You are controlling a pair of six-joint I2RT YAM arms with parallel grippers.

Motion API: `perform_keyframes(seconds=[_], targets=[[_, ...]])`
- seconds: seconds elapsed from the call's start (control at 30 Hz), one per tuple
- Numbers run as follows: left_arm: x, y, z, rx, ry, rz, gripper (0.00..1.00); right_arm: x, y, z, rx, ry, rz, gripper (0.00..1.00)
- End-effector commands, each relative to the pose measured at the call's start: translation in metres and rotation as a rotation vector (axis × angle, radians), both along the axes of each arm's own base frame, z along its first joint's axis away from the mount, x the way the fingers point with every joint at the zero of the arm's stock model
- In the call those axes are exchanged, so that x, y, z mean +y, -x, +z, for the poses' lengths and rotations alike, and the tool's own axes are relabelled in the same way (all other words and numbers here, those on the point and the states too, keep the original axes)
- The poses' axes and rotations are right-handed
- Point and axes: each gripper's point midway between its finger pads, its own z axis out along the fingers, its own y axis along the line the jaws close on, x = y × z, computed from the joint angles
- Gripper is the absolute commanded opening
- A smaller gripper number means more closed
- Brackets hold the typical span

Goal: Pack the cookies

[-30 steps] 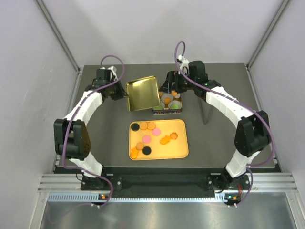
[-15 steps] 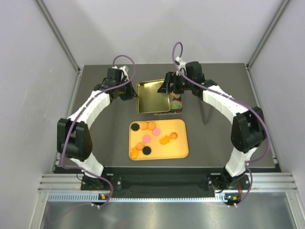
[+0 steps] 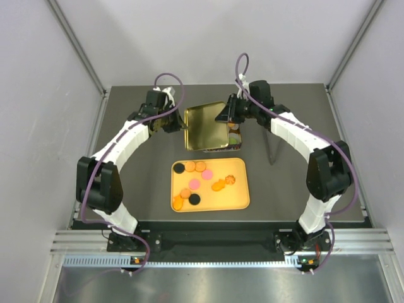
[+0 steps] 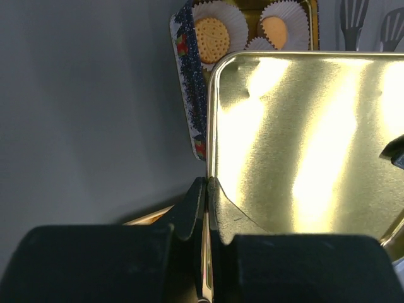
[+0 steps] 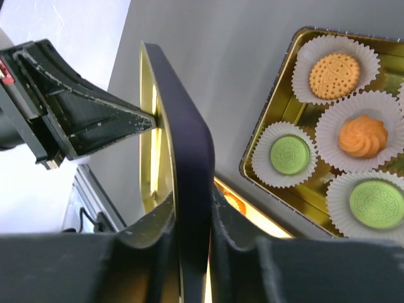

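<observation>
Over the far half of the table [image 3: 132,183], seen from above, the left gripper [image 3: 179,126] and the right gripper [image 3: 228,117] share a gold lid [image 3: 205,126], one on each opposite edge. It hangs nearly flat above the tin [image 3: 235,141] and hides most of it. Holding it from both sides looks meant to keep it level while it is lined up with the tin. Nearer the arms, a yellow tray [image 3: 243,189] carries loose cookies [image 3: 196,183], orange, pink and black, so the packing looks unfinished to me

From the left wrist, the jaws are pinched tight on the lid's thin rim, and its shiny inner face spreads away from them. Past its far corner the tin's patterned wall shows, with cookies sitting in white paper cups [image 4: 237,16]

From the right wrist, the jaws are clamped on the lid's dark rim, seen edge-on, with the left gripper biting the opposite edge. Beside it the tin lies uncovered from this angle, green, tan and orange cookies each in a cup. I judge the lid not yet seated
</observation>
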Motion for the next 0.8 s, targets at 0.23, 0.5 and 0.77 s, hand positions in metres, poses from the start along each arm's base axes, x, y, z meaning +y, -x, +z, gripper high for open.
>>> perform_keyframes(seconds=[0.23, 0.5, 0.77], targets=[[0.003, -0.013, 0.067, -0.241, -0.042, -0.026, 0.54, 0.001, -0.014, 0.041, 0.004, -0.105, 0.0, 0.0], [-0.009, 0.009, 0.133, -0.494, -0.243, -0.135, 0.75, -0.018, -0.029, 0.041, 0.072, -0.094, -0.059, 0.0], [-0.076, 0.085, 0.136, -0.729, -0.607, -0.389, 0.81, -0.03, -0.044, 0.046, 0.126, -0.096, -0.079, 0.02]])
